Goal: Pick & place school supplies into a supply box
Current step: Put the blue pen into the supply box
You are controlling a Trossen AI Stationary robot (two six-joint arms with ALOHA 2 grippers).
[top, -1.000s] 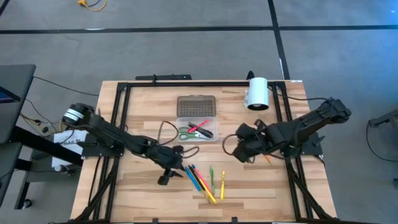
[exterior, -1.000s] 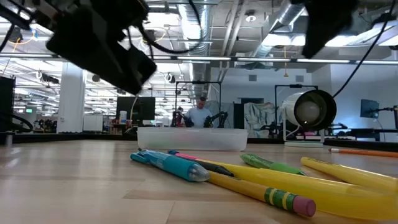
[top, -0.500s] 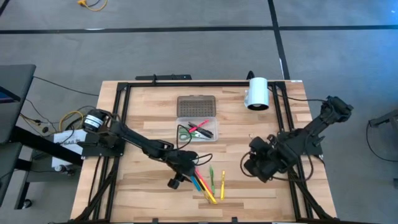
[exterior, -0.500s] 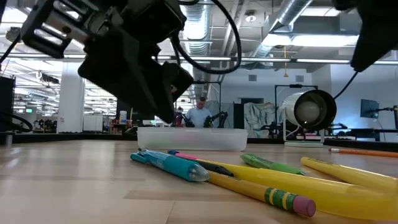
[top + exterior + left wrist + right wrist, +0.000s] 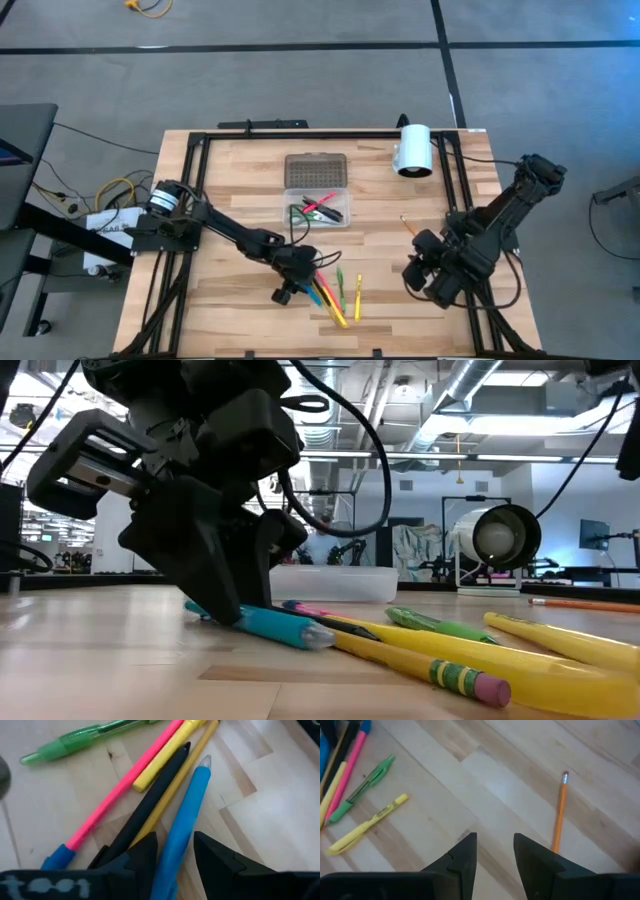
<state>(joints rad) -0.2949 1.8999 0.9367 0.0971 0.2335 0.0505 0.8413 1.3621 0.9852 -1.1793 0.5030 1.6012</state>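
Several pens and pencils lie loose on the wood near the table's front middle: a blue pen (image 5: 187, 815), a black one (image 5: 150, 805), a pink one (image 5: 125, 790), a green one (image 5: 340, 285) and a yellow highlighter (image 5: 358, 298). My left gripper (image 5: 304, 273) is down on them, open, with one finger on each side of the blue pen (image 5: 280, 627). The clear supply box (image 5: 317, 208) holds green scissors and a pink pen. Its dotted lid (image 5: 316, 168) lies just behind it. My right gripper (image 5: 422, 278) hovers open over bare wood, with an orange pencil (image 5: 559, 815) beside it. My left gripper comes slanting down from the table's left, and its fingers (image 5: 145, 855) stand along both sides of the blue pen's rear half (image 5: 172, 855). The pen fills the gap between them and lies flat on the table. I cannot tell whether the fingers touch it.
A white cylinder (image 5: 413, 150) lies at the far right of the table. A black frame (image 5: 190, 160) runs round the tabletop. Bare wood (image 5: 225, 300) stretches across the near left and between the pens and my right gripper.
My left gripper has come down and toward the near right, from beside the pens onto the blue pen. My right gripper has swung toward the table's near edge and sunk a little, rolling about its own axis. The blue pen has turned slightly; the other pens have hardly moved.
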